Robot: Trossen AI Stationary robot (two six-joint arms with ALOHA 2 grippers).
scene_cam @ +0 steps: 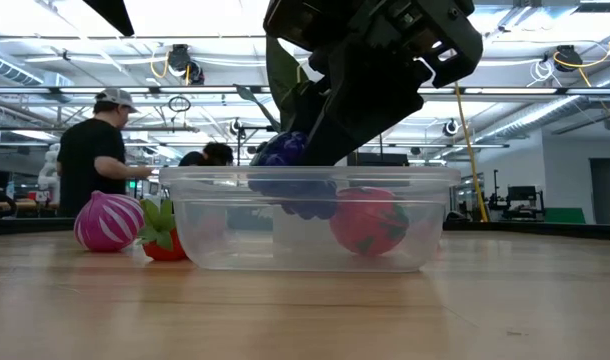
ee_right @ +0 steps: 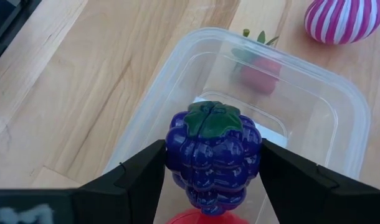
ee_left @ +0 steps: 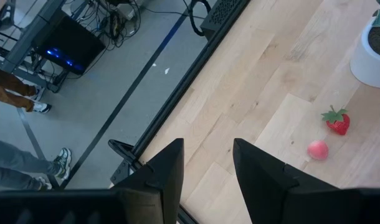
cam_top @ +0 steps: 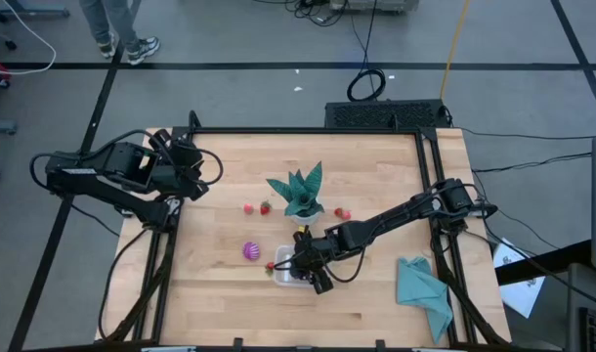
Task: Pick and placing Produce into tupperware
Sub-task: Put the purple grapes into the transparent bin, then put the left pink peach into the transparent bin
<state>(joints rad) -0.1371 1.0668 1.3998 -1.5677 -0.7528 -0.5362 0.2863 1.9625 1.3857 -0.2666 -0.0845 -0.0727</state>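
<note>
Two arms are at the worktop. The right tool hangs over the tupperware, near the middle of the front edge, clamped on a purple grape bunch. The bunch stands with its long axis up and down, green leaf cap uppermost, narrow tip pointing down into the box; in the low view its lower part sits below the rim. A red fruit already lies inside the box. The box is a rounded rectangle; which way its long side runs on the worktop I cannot tell.

Outside the box, just beside its left wall, lies a strawberry, and next to that a pink ball with white stripes. Further back, toward the middle of the worktop, a pink piece and another strawberry lie left of the potted plant, the strawberry's leaves pointing away from the pot. One more red piece and a pink one lie right of the pot. A teal cloth sits near the front right corner.

The left tool waits part open and empty over the back left corner.

No readable writing shows on any item. A person stands in the room behind.
</note>
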